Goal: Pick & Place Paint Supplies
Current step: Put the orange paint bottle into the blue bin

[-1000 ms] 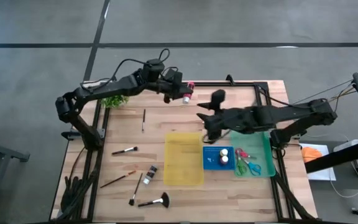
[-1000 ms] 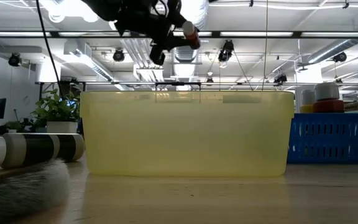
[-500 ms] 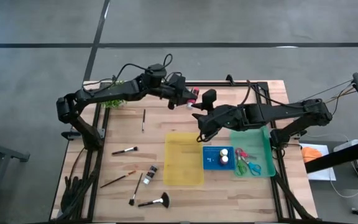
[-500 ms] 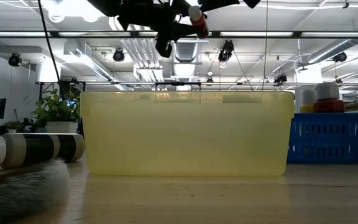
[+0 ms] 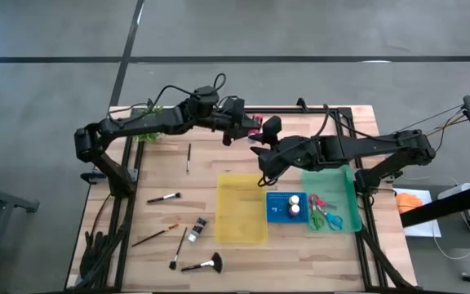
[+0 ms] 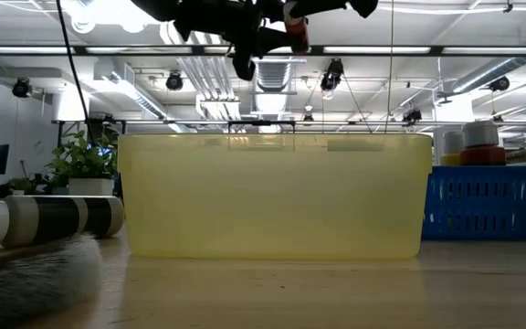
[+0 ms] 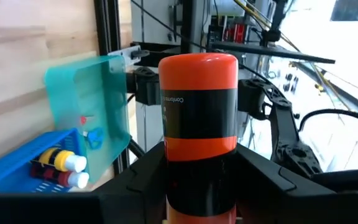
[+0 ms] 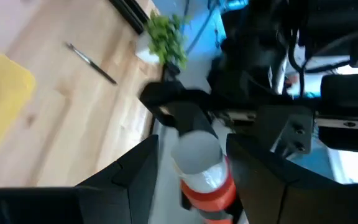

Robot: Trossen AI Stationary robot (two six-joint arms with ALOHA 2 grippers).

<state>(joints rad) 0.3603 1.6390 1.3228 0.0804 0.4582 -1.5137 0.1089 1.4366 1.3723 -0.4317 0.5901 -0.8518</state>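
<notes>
My left gripper (image 5: 241, 127) is shut on a red paint bottle (image 5: 255, 125) with a black label (image 7: 197, 112), high above the table's far middle. The bottle also shows at the top of the low view (image 6: 295, 20). My right gripper (image 5: 259, 140) is open. Its two fingers (image 8: 138, 171) stand on either side of the bottle's white-capped end (image 8: 207, 186) without touching it. Several brushes (image 5: 163, 197), a black fan brush (image 5: 205, 264) and a small black bottle (image 5: 198, 229) lie on the table's left half. My left gripper pinches the bottle between its two fingers (image 7: 135, 186) at the body. The fingers come level from the table's left, across the bottle. The white-capped end (image 7: 197, 62) sticks out beyond them toward my right gripper. The bottle is lifted clear.
A yellow tray (image 5: 241, 208) stands at the table's middle. Right of it a blue tray (image 5: 277, 214) holds two bottles (image 5: 294, 204), and a green tray (image 5: 341, 192) holds scissors (image 5: 325, 214). A leafy plant (image 5: 149, 131) stands at the far left.
My left gripper has carried the red bottle toward the table's right, to my right gripper. My right gripper has come toward the table's left and far edge, and its open fingers now stand around the bottle's white-capped end.
</notes>
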